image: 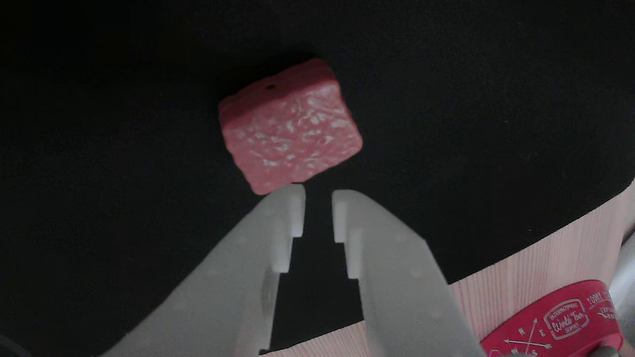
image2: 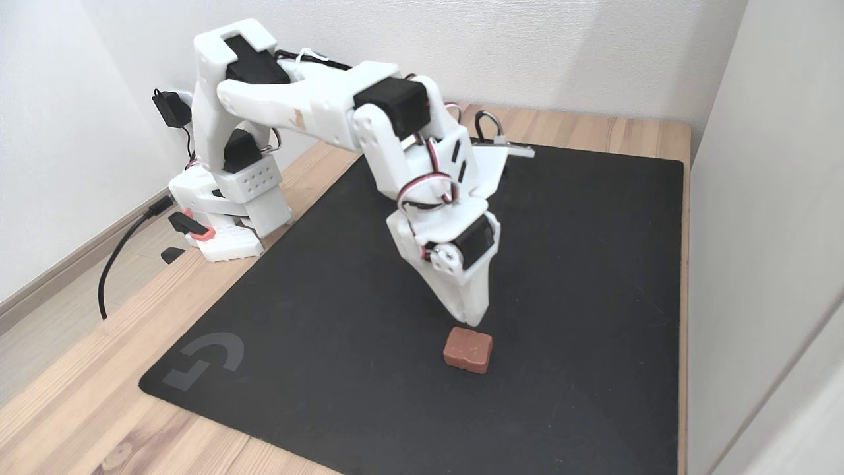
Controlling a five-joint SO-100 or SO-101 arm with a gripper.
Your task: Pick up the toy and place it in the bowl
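Note:
The toy [image: 290, 134] is a pinkish-red rounded block with a pale-speckled rough top and a small dark hole on its far side. It lies on the black mat [image: 99, 148]. In the fixed view the toy [image2: 468, 349] sits near the mat's front middle. My gripper [image: 317, 198] hangs just short of the block and holds nothing. Its translucent white fingertips [image: 290, 203] are barely open, with a narrow strip of mat showing between them. In the fixed view the gripper [image2: 471, 320] points down just behind and above the toy. The bowl is out of view.
A glossy red tin with white print [image: 555, 322] lies on the wooden table [image: 545, 267] at the lower right, beside the mat's edge. The arm's base [image2: 224, 218] stands at the table's back left with a black cable [image2: 115, 257]. A white wall [image2: 758, 198] borders the right side.

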